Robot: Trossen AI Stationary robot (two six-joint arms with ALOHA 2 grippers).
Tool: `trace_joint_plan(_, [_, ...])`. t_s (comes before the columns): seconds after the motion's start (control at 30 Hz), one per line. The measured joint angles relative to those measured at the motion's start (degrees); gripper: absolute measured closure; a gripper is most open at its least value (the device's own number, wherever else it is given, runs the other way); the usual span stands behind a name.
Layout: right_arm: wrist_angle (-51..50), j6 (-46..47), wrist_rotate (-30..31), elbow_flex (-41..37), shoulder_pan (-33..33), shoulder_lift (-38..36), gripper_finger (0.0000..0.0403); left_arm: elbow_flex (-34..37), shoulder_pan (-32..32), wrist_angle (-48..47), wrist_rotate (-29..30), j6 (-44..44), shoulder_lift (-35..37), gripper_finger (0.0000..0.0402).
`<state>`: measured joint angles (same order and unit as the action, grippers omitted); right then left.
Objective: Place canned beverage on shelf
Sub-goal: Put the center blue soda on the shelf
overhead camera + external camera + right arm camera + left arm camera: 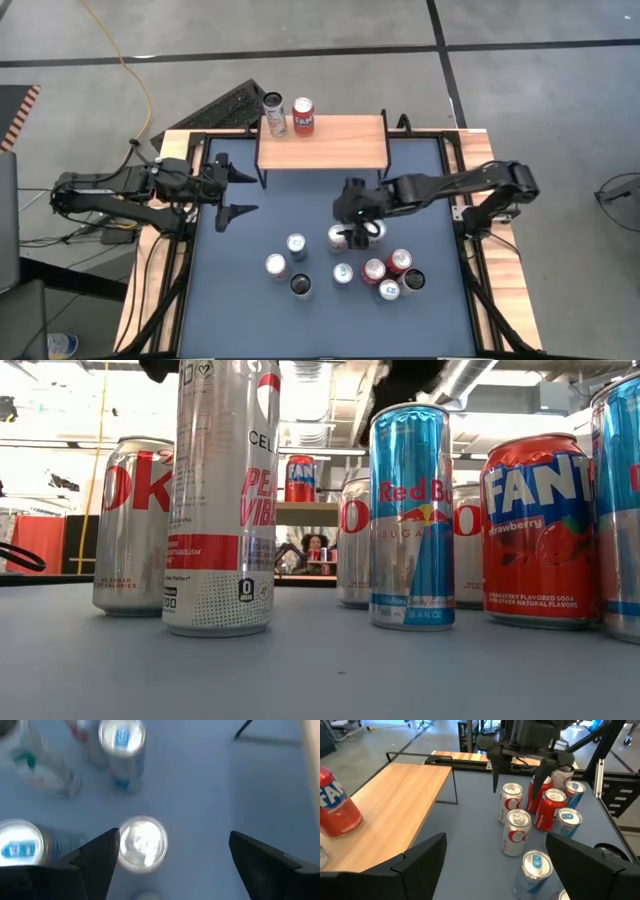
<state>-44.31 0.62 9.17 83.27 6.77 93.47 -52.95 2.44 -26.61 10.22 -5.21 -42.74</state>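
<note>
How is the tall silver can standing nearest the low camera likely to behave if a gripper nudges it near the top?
The tall silver can is slim and upright, so it would probably tip rather than slide. Its glossy metal wall looks slippery. Once down, it would likely roll.

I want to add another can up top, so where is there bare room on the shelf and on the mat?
The shelf is bare right of the red can and the silver can at its left end. The mat is bare near the left gripper. It is crowded under the right gripper.
</note>
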Motion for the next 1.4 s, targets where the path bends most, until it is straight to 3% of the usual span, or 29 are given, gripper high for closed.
trace_joint_plan(0.43, [-12.1, 4.1, -3.1, 9.7, 1.3, 10.7, 0.0042, 0.0, 0.0, -3.2, 0.0, -1.6, 0.0, 0.0069])
trace_joint_plan(0.7, [-19.9, 8.7, 1.5, 14.0, 5.8, 8.1, 0.0042, 0.0, 0.0, -3.1, 0.0, -1.2, 0.0, 0.0069])
trace_joint_plan(1.0, [-15.6, 15.7, 1.4, 15.9, 14.7, 5.9, 0.0043, 0.0, 0.0, -3.1, 0.0, -0.6, 0.0, 0.0069])
trace_joint_plan(1.4, [-15.0, 17.0, 1.5, 15.9, 17.3, 13.0, 0.0042, 0.0, 0.0, -3.9, -0.8, -3.1, -0.5, 0.0069])
